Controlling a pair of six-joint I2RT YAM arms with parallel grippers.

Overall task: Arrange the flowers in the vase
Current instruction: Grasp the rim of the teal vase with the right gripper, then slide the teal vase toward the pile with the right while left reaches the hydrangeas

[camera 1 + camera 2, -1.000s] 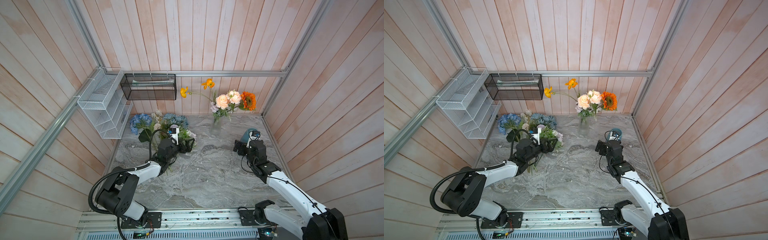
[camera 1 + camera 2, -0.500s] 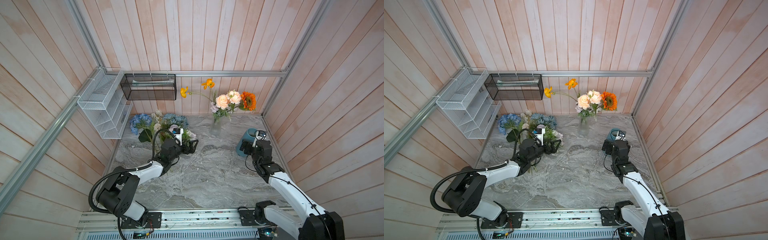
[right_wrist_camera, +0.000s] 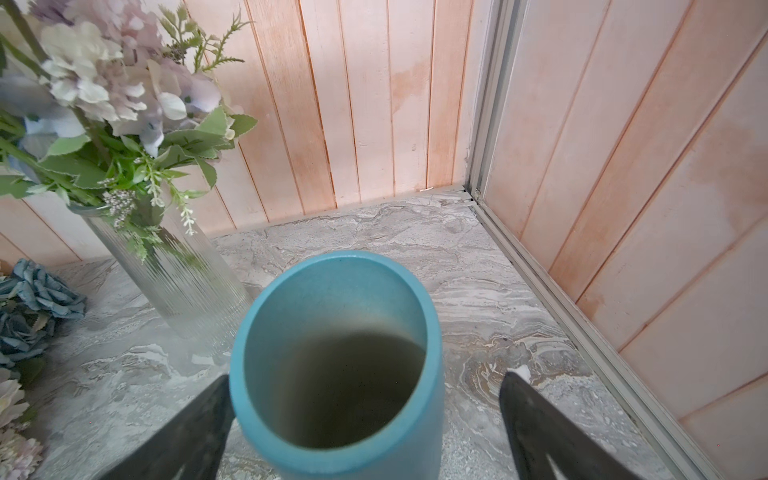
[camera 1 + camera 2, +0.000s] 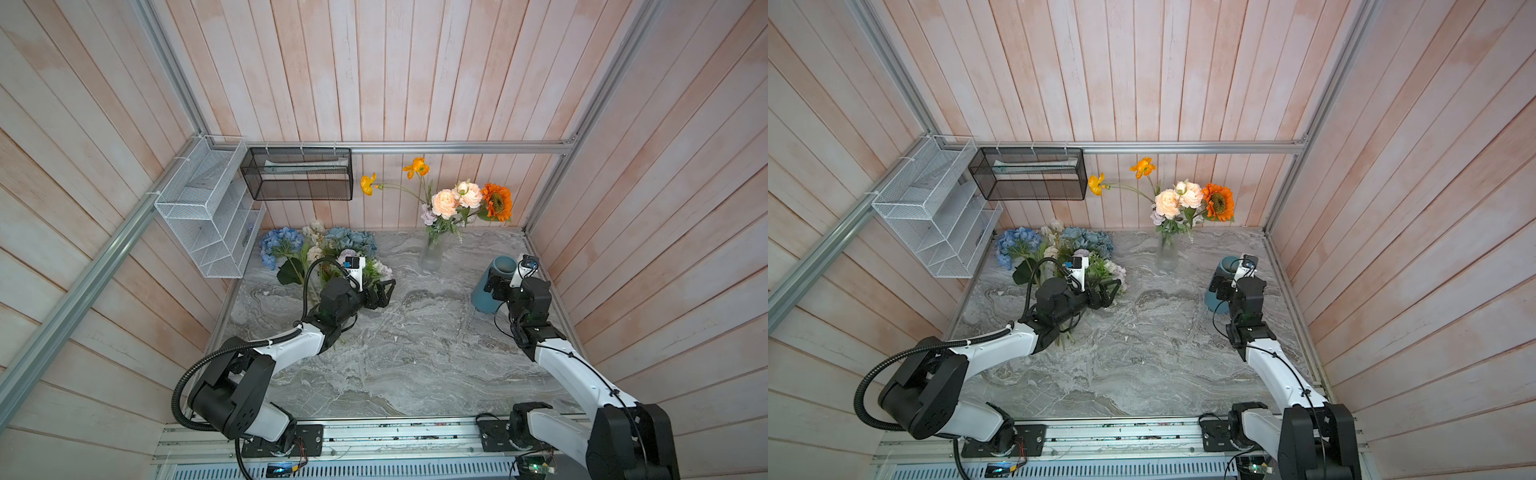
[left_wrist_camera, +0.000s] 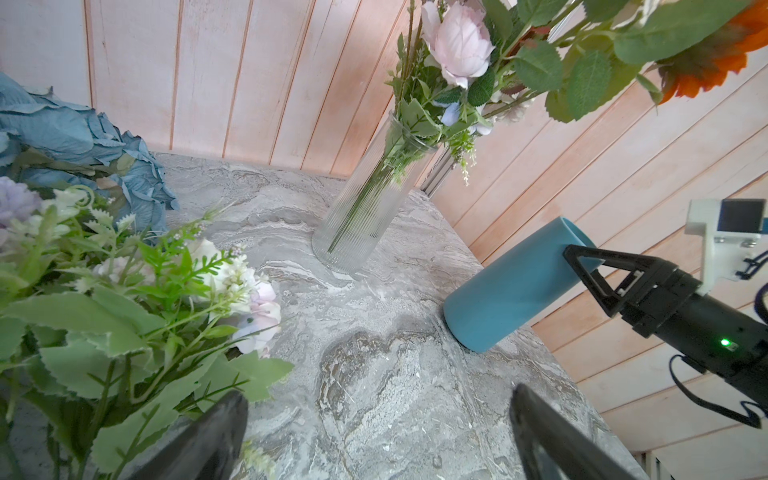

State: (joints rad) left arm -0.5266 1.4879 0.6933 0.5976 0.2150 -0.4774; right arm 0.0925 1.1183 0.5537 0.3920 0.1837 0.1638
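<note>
Field notes, from the near edge going back.

- Grey marbled stone counter (image 4: 395, 361) carries everything.
- Left arm (image 4: 291, 345) reaches low over the counter's left half. Its jaws are spread wide with nothing between them, at the near edge of the loose flowers (image 4: 316, 249). In the left wrist view green leaves (image 5: 124, 332) lie just beside one jaw. I cannot tell whether they touch.
- The loose flowers are long-stemmed artificial blue hydrangeas, dusty-blue roses and white-lilac sprays. They lie heaped on the counter toward the back-left corner.
- Right arm (image 4: 569, 370) works along the right side. Its jaws are spread wide astride the top of a matte blue cylindrical vase (image 3: 332, 453). One jaw looks to touch the wall and the other stands apart.
- Farther back, a ribbed clear glass vase (image 4: 432, 253) stands upright between the heap and the blue vase. It holds peach and cream roses (image 4: 444, 203), an orange sunflower (image 4: 496, 201) and two orange poppies (image 4: 417, 166).
- Farthest, a white wire rack (image 4: 208, 208) and a black mesh basket (image 4: 297, 174) hang on the walls.
</note>
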